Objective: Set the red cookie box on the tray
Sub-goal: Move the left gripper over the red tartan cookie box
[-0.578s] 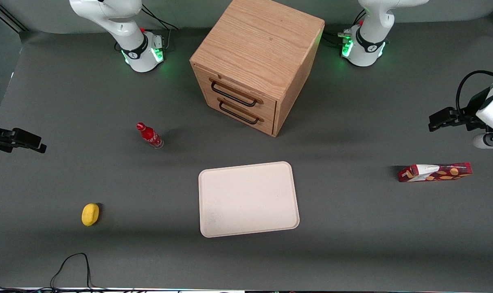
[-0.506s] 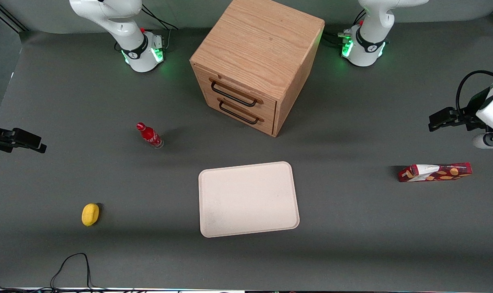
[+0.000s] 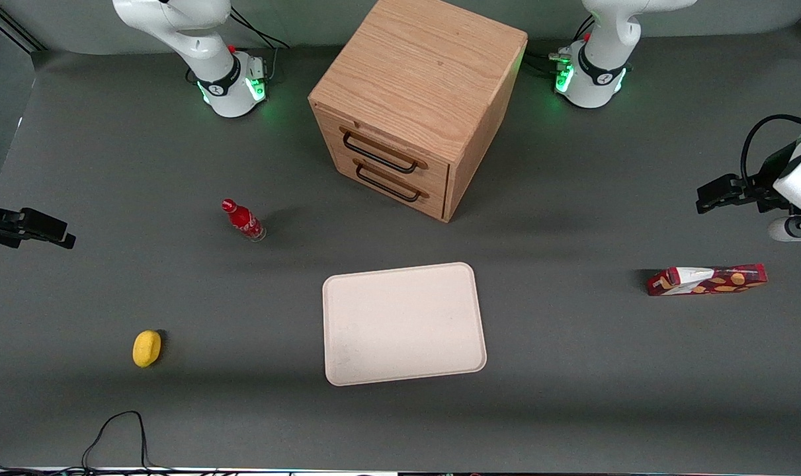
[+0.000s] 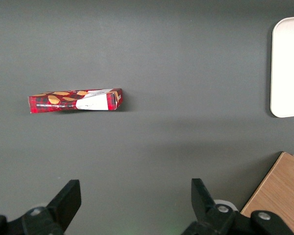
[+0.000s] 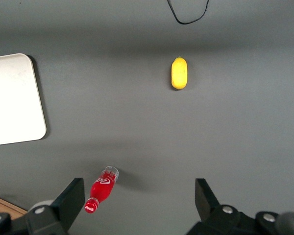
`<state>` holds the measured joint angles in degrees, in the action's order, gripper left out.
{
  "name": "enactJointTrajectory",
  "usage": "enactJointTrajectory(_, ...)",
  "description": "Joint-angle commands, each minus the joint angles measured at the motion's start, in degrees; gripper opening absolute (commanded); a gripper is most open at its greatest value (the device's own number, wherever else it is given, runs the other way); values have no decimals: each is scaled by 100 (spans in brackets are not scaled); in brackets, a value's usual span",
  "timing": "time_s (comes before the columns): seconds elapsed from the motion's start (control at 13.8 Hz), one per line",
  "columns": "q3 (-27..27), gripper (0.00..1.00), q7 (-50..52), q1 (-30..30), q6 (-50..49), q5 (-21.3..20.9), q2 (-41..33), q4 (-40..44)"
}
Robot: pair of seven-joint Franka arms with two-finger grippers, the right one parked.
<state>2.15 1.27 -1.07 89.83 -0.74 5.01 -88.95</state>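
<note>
The gripper (image 4: 133,198) hangs with fingers spread wide above the table near the red cookie box (image 3: 706,279), well apart from the tray (image 3: 403,322).

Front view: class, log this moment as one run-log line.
left gripper: open, above table, apart from box | long dark-red cookie box: on table, ungrasped | flat cream-white rectangular tray: holds nothing | placement: not begun

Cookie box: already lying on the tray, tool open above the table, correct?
Not quite. The front view shows the red cookie box on the bare table, well apart from the tray, toward the working arm's end. The tool is open above the table.
</note>
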Motion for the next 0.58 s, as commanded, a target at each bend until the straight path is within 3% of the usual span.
enactJointTrajectory(0.0,-57,100,-92,-269,-27,-40,70,35)
enactJointTrajectory(0.51,-57,100,-575,-1430,122,-137,1053,808)
